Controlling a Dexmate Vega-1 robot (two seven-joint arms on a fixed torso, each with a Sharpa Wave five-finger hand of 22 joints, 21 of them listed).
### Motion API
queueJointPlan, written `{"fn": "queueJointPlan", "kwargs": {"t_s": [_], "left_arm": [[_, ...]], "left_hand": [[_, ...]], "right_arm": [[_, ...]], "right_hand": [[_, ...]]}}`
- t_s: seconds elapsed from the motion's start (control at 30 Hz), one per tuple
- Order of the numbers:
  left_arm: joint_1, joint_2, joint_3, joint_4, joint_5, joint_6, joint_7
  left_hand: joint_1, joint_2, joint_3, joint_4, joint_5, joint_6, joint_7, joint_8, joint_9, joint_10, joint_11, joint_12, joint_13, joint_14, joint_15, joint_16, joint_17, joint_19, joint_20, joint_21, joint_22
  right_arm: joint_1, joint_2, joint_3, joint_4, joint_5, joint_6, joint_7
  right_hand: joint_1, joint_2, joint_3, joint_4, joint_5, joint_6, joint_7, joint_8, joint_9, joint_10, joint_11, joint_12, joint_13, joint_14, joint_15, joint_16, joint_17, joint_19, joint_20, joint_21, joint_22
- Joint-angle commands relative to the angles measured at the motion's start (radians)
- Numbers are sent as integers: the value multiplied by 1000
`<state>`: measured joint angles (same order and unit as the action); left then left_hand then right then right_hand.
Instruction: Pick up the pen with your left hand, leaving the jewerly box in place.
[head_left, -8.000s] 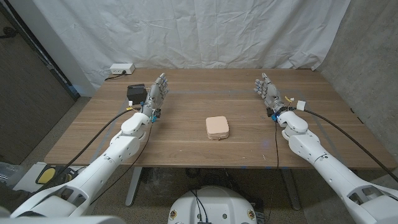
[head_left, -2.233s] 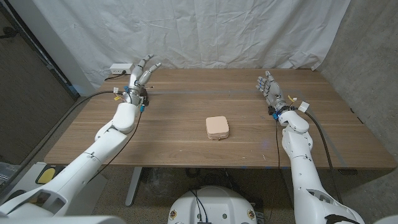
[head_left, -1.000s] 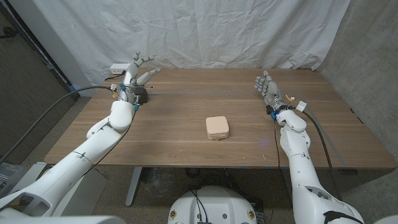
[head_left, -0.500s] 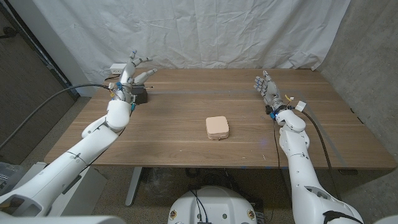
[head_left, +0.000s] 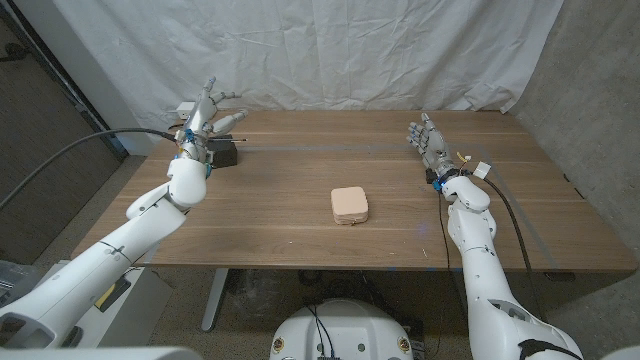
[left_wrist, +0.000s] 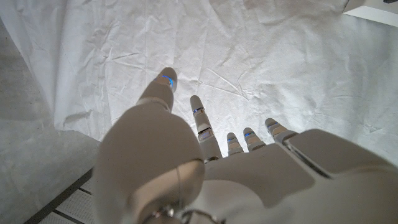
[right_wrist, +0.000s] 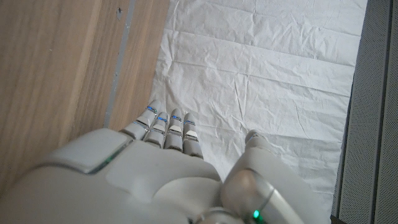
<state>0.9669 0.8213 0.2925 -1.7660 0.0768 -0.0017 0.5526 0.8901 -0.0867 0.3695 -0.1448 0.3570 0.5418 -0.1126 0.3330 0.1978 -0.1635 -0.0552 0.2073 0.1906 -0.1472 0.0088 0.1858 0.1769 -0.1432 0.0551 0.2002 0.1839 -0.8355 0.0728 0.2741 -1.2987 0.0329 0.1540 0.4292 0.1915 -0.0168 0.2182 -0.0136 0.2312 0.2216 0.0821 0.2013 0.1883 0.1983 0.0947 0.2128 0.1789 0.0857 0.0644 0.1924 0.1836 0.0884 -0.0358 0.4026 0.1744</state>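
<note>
A small black block (head_left: 224, 157) stands near the table's far left corner, and a thin dark pen (head_left: 238, 140) pokes out from its top toward the right. My left hand (head_left: 204, 117) hovers just behind and left of the block, fingers spread, holding nothing. In the left wrist view that left hand (left_wrist: 211, 168) reaches toward the white cloth. The pink jewelry box (head_left: 350, 205) sits shut at the table's middle, far from both hands. My right hand (head_left: 428, 143) stands upright over the table's right side, fingers apart and empty; the right hand (right_wrist: 161, 168) also shows in its wrist view.
A white power strip (head_left: 188, 108) lies at the far left table edge, right behind my left hand. A white cloth backdrop (head_left: 360, 50) hangs behind the wooden table (head_left: 300, 240). A black cable (head_left: 70, 150) loops off my left arm.
My left arm has swung left and back, so the hand now sits behind the black block near the power strip. The jewelry box and my right hand have stayed put.
</note>
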Motion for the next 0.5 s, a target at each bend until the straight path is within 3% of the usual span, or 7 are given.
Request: {"fn": "queueJointPlan", "kwargs": {"t_s": [0.03, 0.27, 0.5], "left_arm": [[-30, 34, 34, -21, 178, 172, 47], [-57, 24, 49, -5, 189, 176, 54], [-86, 27, 93, -1, 284, 237, 85]], "left_hand": [[13, -1, -7, 3, -3, 10, 2, -1, 4, 11, 3, 6, 2, 12, -3, 7, 2, 6, -7, 8, 1], [19, -1, -14, 5, -5, -15, 1, -16, 4, 12, -1, 5, 1, 15, -4, 6, 2, 8, -7, 8, 1], [24, 1, -22, 8, -6, -46, 6, -34, 4, 8, 0, 2, 1, 14, -5, 4, 2, 8, -8, 8, 1]], "right_arm": [[-5, 6, -5, -5, -2, 2, -6], [-1, 4, -6, 1, 0, 9, -3], [-2, 5, -7, -4, 1, 8, -4]], "right_hand": [[-3, 9, -1, -4, 0, 2, -6, -4, 2, 6, 4, -1, 4, 6, 2, 2, 5, 9, -9, -2, 5], [-3, 9, -1, -5, 0, 2, -6, -4, 2, 8, 4, -1, 4, 6, 2, 2, 5, 10, -9, -5, 5], [-3, 10, -2, -5, 0, 2, -6, -4, 2, 8, 3, -1, 4, 7, 2, 2, 5, 11, -10, -8, 5]]}}
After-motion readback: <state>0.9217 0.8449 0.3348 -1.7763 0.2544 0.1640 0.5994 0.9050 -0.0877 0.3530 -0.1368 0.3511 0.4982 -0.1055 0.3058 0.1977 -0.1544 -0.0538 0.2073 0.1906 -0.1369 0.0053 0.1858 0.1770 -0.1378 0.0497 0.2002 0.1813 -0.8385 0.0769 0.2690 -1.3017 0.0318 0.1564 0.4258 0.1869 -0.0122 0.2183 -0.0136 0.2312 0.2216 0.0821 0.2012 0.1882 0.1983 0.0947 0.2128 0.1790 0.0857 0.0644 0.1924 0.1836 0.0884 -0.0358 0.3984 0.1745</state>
